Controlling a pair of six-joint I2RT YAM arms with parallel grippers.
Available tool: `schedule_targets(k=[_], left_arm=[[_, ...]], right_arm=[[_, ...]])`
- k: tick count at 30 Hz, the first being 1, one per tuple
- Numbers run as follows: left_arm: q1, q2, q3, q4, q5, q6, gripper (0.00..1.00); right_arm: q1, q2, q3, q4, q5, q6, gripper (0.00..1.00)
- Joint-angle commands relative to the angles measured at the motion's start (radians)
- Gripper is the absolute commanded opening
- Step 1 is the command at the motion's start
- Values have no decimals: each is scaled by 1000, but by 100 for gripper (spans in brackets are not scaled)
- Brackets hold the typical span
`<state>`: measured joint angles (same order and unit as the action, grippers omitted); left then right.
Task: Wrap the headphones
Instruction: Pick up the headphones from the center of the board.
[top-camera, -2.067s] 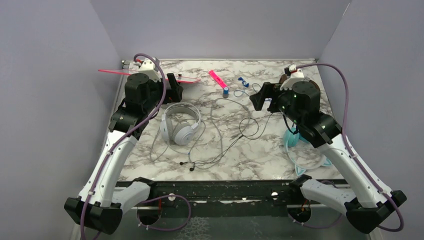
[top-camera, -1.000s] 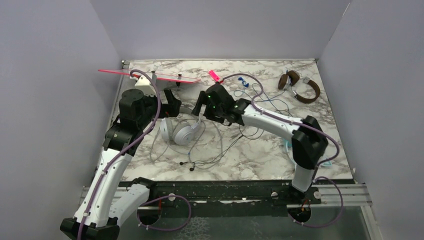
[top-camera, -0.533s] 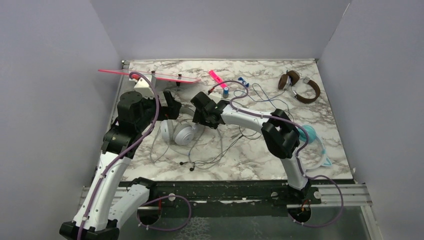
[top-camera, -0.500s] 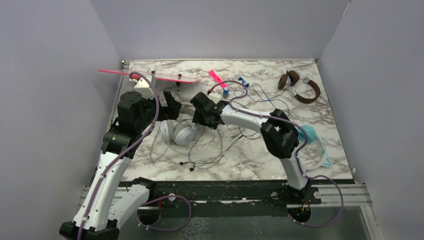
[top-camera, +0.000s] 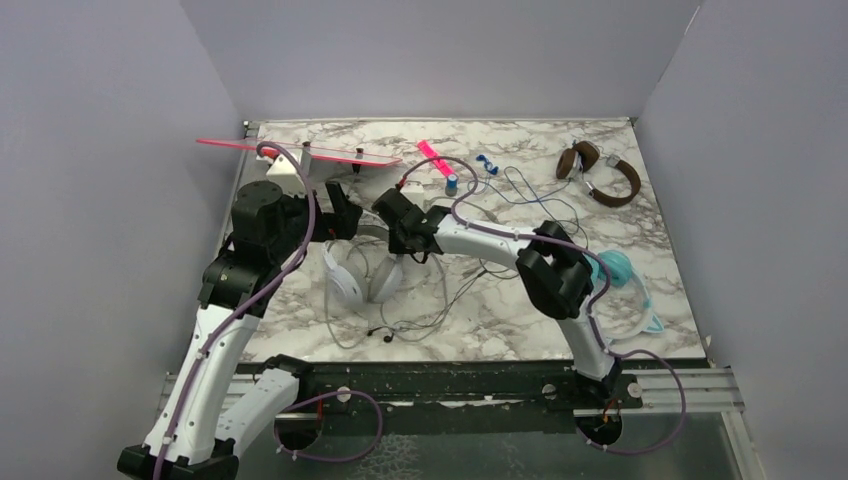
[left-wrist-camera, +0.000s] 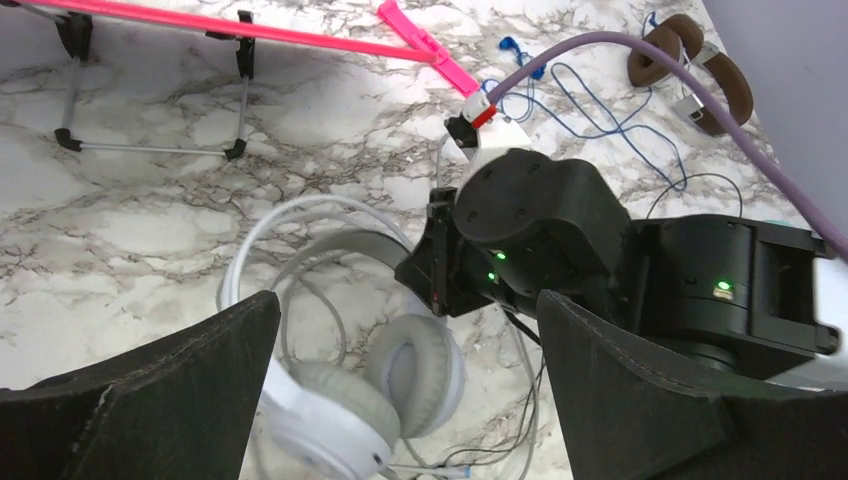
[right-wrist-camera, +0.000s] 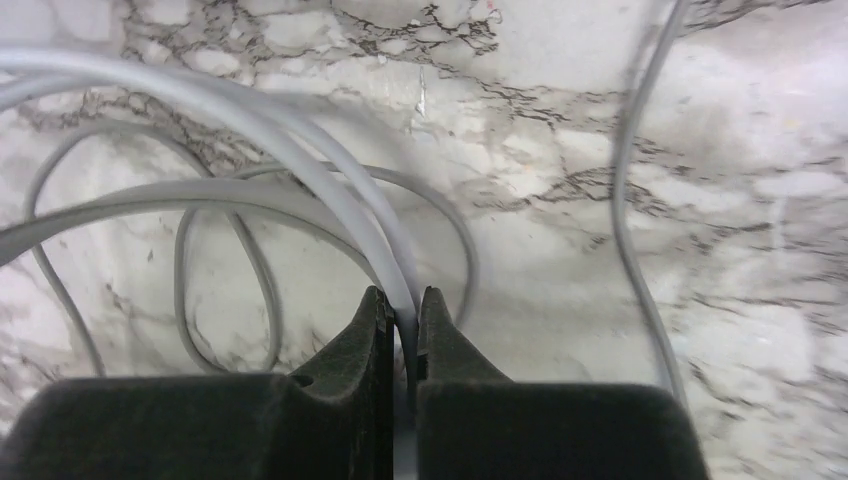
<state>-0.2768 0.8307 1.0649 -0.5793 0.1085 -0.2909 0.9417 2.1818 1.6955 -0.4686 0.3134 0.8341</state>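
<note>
The white-grey headphones (top-camera: 357, 281) lie left of centre on the marble table, tipped up, with their grey cord (top-camera: 441, 292) looped to the right. My right gripper (right-wrist-camera: 403, 310) is shut on their grey headband (right-wrist-camera: 300, 130), which runs up between the fingertips. In the top view, the right gripper (top-camera: 397, 226) is at the band's right side. My left gripper (left-wrist-camera: 410, 400) hovers open above the ear cups (left-wrist-camera: 415, 365), touching nothing. The teal headphones (top-camera: 622, 290) lie at the right, partly behind the right arm. The brown headphones (top-camera: 600, 172) lie at the back right.
A pink-topped wire stand (top-camera: 300, 152) is at the back left. A pink marker (top-camera: 433, 155), a small blue-capped item (top-camera: 452, 183) and a thin blue cable (top-camera: 487, 163) lie behind the right gripper. Grey walls close in three sides.
My right arm swung left across the table to the white-grey headphones and its jaws shut on the headband. The headphones tipped and shifted slightly toward me. The left gripper stayed open, barely moving.
</note>
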Motion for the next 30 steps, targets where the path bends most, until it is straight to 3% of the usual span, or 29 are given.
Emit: schedule_targets(k=[1,4,10,14,16,19,25,27,30], left_arm=[[1,-2,58,-15,20,-5,99],[1,28,84,-16,52,-18,99],[1,113,173,34,225,-124,99],[-8,204,197,149,484,-228,96],[-62,247,221,151,513,-234,98],[-155,264,233,102,354,-193,99],[-281,313,266,-96,-68,-108,81],[-316,297,256,-122,-194,-93,81],[-328,263,223,-129,-277,-59,84]], right_arm=[[2,-250,-116,107,39,-399,0],[-7,-466,-265,251,-9,-721,1],[-52,-776,-431,335,-42,-1206,1],[-57,-852,-424,327,-42,-1362,1],[-57,-829,-377,291,-16,-1369,1],[-56,-788,-324,254,34,-1360,1],[-57,-734,-256,162,7,-1313,1],[-57,-717,-239,140,14,-1299,1],[-57,-705,-230,114,17,-1279,1]])
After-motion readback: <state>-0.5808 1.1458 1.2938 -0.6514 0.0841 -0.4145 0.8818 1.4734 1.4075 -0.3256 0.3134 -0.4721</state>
